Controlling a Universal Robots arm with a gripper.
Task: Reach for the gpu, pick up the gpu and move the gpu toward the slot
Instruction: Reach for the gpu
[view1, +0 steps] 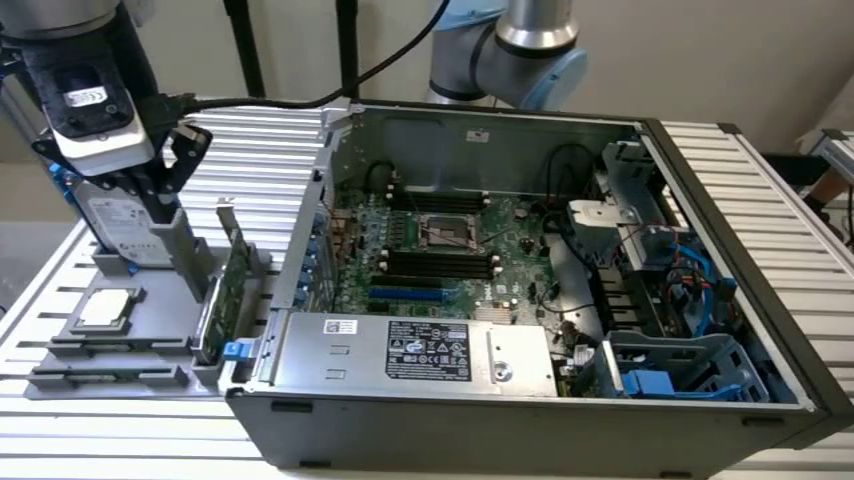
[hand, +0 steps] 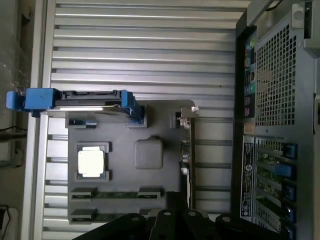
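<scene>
Upper left in the exterior view, your gripper (view1: 150, 200) hangs over the hard drive (view1: 127, 230), pincer apart and empty; the wrist view looks down on the gpu (hand: 189, 150), standing edge-on in the gray tray (hand: 120, 137) beside the computer case (hand: 272, 60).

Cams: ext high & oblique, wrist straight down.
Ext view looks into PC case (view1: 507, 432), mid range, parts tray (view1: 167, 325) at its 9 o'clock; wrist cam faces down on tray, closer; shared: tray + adjoining case side.
</scene>
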